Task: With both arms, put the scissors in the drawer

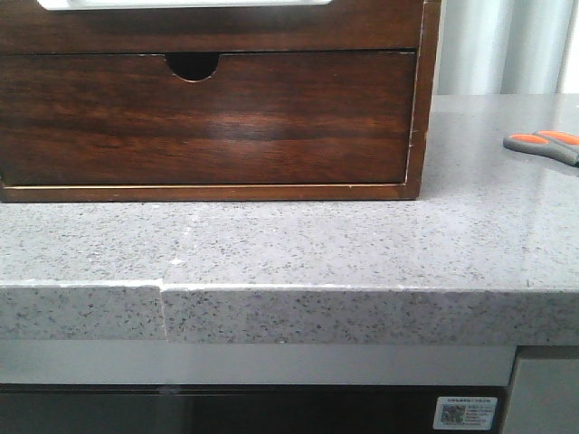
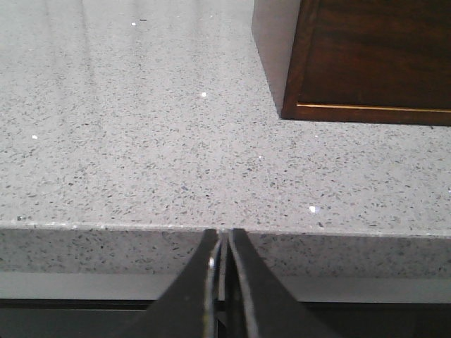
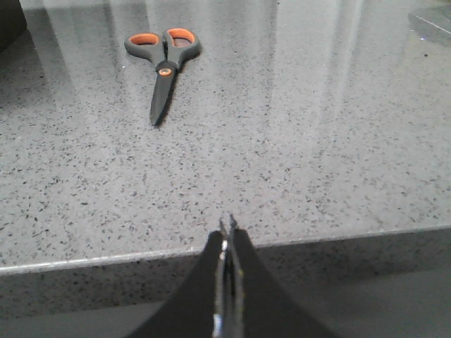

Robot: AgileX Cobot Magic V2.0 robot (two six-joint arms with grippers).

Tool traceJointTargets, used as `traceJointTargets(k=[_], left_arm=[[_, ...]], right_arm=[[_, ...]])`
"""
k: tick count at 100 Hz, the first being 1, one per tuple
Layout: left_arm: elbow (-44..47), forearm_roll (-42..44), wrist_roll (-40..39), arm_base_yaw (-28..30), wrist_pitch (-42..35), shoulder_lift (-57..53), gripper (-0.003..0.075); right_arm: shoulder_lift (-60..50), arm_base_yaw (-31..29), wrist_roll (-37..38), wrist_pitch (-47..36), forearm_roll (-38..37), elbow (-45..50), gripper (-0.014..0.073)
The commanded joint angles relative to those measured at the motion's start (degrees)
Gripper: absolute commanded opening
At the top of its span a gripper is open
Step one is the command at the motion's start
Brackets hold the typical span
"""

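Starting out: both the left gripper [image 2: 223,243] and right gripper [image 3: 227,232] hang closed and empty off the bench [image 1: 298,249] front edge; next, the right must open over the scissors [image 3: 163,60] near the right edge.

Front cam sits low and close, facing the dark reddish-brown wooden chest [image 1: 208,99] across the speckled grey stone tabletop [image 1: 298,244]. Both wrist cams peek over the tabletop's near edge; left shares the chest's corner, right shares the grey-and-orange scissors [image 3: 162,63].

Grey speckled stone countertop [image 1: 298,244], glossy, streaked with pale reflections. Seam crack in front edge [image 1: 163,303]. Dark cabinet front [image 1: 226,411] beneath, white label sticker [image 1: 465,412]. Pale curtain [image 1: 507,45] behind.
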Motion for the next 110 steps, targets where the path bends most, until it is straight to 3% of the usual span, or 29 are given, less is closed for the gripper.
traceJointTargets(k=[1,91,110], left_arm=[[1.3,0.0,-0.7,0.3,-1.7,-1.8,-0.0019],[1.3,1.2,-0.7,0.3,-3.2,-1.8,-0.0018],[1.3,1.2,-0.7,0.3,-4.6,-1.8,-0.0019]], right_arm=[[-1.2,-0.2,-0.4,-1.0,-0.1,0.7,-0.0071],[-1.2,-0.2,-0.4,-1.0,-0.4,0.7,-0.0071],[-1.2,-0.2,-0.4,-2.0,2.7,0.7,-0.0071]])
